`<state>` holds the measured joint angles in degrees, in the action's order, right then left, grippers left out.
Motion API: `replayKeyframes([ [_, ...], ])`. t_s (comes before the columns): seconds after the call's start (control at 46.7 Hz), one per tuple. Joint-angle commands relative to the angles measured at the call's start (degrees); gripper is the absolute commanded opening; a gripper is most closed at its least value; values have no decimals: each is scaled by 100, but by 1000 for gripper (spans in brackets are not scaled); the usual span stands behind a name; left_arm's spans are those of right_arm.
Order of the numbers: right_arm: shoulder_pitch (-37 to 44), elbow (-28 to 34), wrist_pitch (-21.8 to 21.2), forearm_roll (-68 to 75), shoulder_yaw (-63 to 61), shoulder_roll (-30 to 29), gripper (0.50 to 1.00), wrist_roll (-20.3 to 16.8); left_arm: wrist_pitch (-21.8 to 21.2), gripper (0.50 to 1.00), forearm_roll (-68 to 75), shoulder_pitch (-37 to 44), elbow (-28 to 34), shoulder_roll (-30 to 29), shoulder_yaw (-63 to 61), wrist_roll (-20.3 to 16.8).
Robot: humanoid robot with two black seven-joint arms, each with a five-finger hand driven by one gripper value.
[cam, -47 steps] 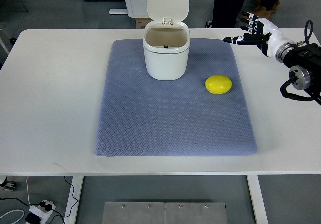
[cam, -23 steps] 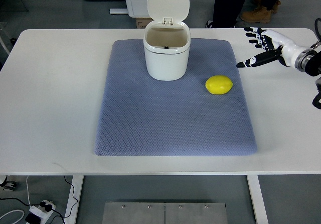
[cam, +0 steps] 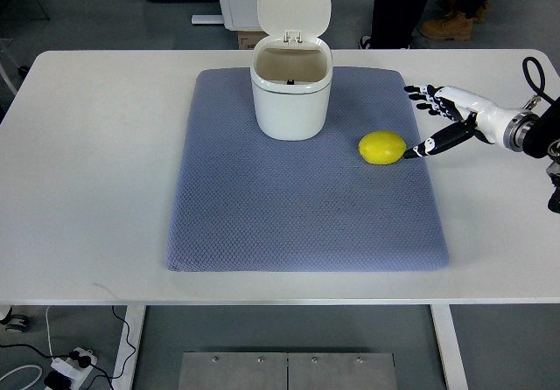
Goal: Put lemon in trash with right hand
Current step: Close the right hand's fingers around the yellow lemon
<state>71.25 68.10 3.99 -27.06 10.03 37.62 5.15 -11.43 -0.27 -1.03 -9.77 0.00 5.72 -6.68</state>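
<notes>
Lemon (cam: 382, 148) sits on the grey mat (cam: 297, 206) just right of the open trash bin (cam: 291, 93). Right hand (cam: 444, 119) is spread wide, empty, thumb tip nearly touching it. Looks light, firm, roly and waxy, so wrap around its fat middle.

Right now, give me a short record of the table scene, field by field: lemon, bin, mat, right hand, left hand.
lemon: the lemon lies on the mat, right of the bin, not held
bin: the white bin stands upright on the mat's far part, lid open and tipped back
mat: the blue-grey mat lies flat on the white table
right hand: the right hand is just right of the lemon, fingers spread, one fingertip close to the fruit, holding nothing
left hand: not in view
</notes>
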Motion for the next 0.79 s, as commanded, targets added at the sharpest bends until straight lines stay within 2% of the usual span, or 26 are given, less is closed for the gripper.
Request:
replayKeyframes([
  [0.0, 99, 2, 128, -159, 34, -132, 1000, -76, 0, 1000, 0, 7, 2, 0, 0, 0],
  [0.257, 714, -33, 638, -493, 991, -774, 1000, -76, 0, 1000, 0, -2, 2, 0, 0, 0],
  [0.578, 873, -95, 656, -784, 1493, -1055, 1000, -76, 0, 1000, 0, 7, 2, 0, 0, 0],
  [0.771, 873, -306, 656, -1012, 1607, -1117, 958, -76, 0, 1000, 0, 7, 2, 0, 0, 0],
])
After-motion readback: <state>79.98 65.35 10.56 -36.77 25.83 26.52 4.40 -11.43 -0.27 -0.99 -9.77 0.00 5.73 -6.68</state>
